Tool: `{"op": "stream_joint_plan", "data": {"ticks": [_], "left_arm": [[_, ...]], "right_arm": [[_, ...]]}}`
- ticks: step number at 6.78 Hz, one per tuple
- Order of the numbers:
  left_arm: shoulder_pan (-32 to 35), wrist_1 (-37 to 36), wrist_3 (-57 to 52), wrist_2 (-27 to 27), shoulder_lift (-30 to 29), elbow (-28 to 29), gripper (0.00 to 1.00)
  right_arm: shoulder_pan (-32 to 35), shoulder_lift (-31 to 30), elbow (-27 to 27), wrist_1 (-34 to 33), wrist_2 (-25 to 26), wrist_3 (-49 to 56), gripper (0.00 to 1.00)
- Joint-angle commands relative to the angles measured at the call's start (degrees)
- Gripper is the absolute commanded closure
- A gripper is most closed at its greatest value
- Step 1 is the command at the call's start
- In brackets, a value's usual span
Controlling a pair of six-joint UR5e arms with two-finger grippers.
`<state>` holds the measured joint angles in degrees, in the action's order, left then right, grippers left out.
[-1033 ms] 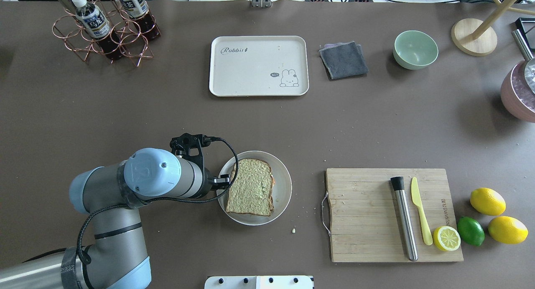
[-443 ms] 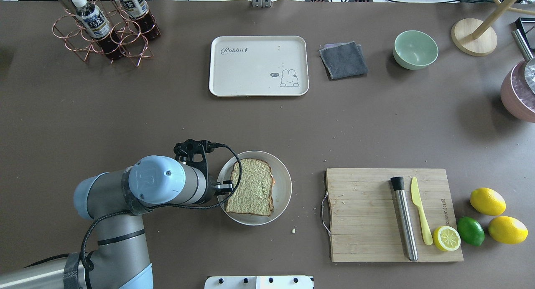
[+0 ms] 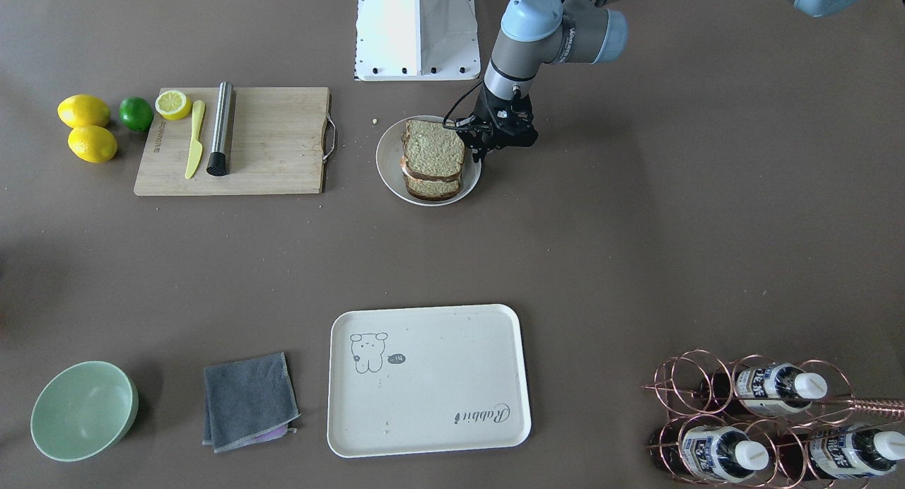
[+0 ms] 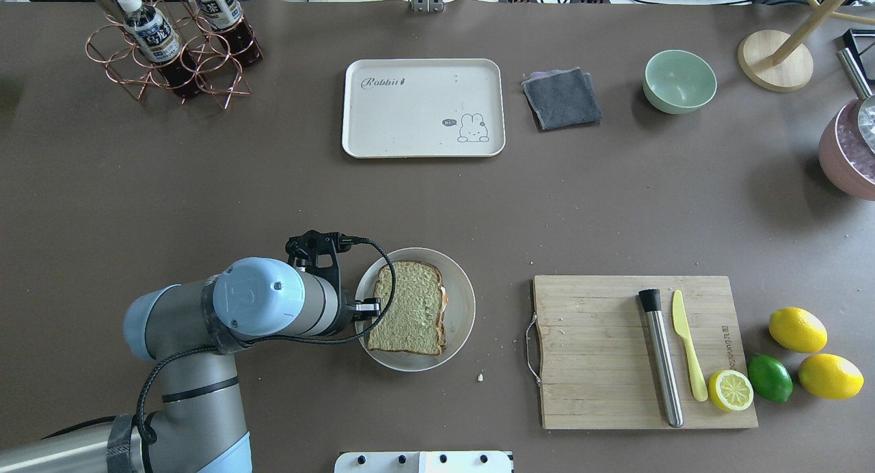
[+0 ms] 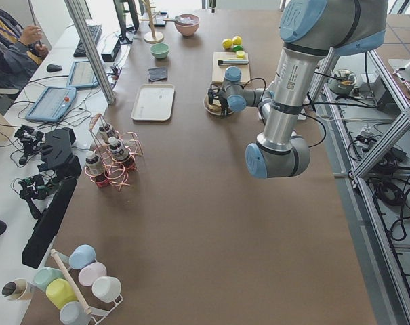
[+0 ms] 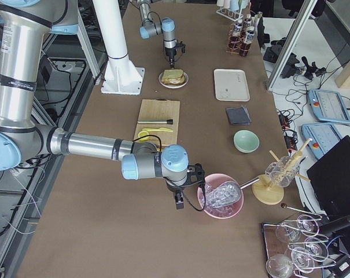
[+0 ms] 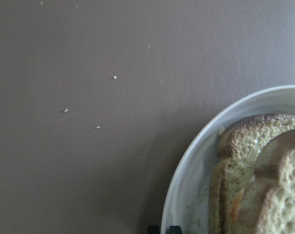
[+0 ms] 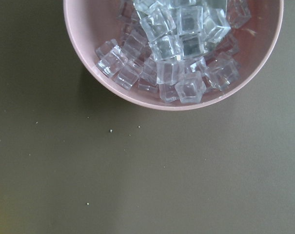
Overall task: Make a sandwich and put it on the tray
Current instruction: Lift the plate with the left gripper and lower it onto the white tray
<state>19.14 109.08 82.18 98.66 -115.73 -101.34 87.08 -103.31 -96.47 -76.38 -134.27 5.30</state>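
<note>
The sandwich [image 3: 433, 157] lies on a plate [image 3: 387, 165], just beside the left gripper [image 3: 486, 144], which hangs low at the plate's rim. Its jaws are nearly together. The tray [image 3: 438, 404] sits well ahead of it, bare.

The sandwich is probably light and soft. It is a loose stack, so the egg could slip out and the slices could shear. The stiffer crust edge nearest the gripper looks like the best hold, pinched gently through both slices and kept level. The right gripper [image 6: 178, 202] is by an ice bowl [image 6: 221, 200], its state unclear.
</note>
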Motion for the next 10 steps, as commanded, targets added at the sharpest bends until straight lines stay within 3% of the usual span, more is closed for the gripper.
{"op": "stream_joint_plan", "data": {"ticks": [1, 3, 6, 7, 8, 10], "left_arm": [[-0.15, 0.25, 0.26, 0.48, -0.02, -0.52, 1.00], [1.77, 0.25, 0.70, 1.27, -0.45, -1.49, 1.00], [8.00, 0.52, 2.81, 8.46, -1.86, -1.32, 1.00], [10.02, 0.52, 2.81, 8.57, -3.43, -0.27, 1.00], [13.00, 3.48, 2.73, 11.96, -5.71, 3.65, 1.00], [20.29, 13.40, 0.89, 19.61, -12.37, 18.21, 1.00]], "right_arm": [[0.64, -0.57, -0.73, -0.09, -0.55, 0.07, 0.00], [0.99, -0.75, -1.18, -0.09, -0.91, 0.07, 0.00], [0.99, -1.10, -1.62, -0.09, -0.91, 0.07, 0.00], [1.08, -1.10, -1.53, 0.00, -0.91, 0.07, 0.00], [1.08, -1.01, -1.62, -0.09, -0.91, 0.07, 0.00], [1.17, -1.01, -1.53, -0.09, -0.91, 0.07, 0.00]]}}
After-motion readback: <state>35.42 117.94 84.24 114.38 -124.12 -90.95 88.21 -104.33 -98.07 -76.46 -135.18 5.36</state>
